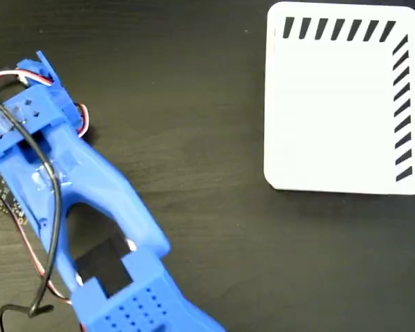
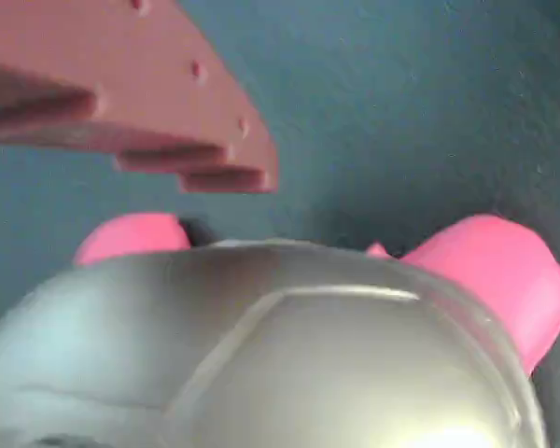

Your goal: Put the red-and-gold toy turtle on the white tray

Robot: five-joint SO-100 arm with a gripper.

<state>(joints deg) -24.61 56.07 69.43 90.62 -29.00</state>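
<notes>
Toy turtle (image 2: pixel 261 355) cropped, blurred under gripper finger (image 2: pixel 140 112), grip unclear, tray (image 1: pixel 339 111) apart

1. This looks like a place for robot tests, like a small lab or hobby desk.
2. A blue plastic robot arm (image 1: pixel 90 200) with loose wires (image 1: pixel 28 145) sits on a dark wood table (image 1: pixel 207 138).
3. A white tray (image 1: pixel 332 117) with black stripes lies flat on it.

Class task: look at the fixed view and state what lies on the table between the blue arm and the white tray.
Nothing: in the fixed view the dark table is bare between the blue arm and the white tray.
</notes>
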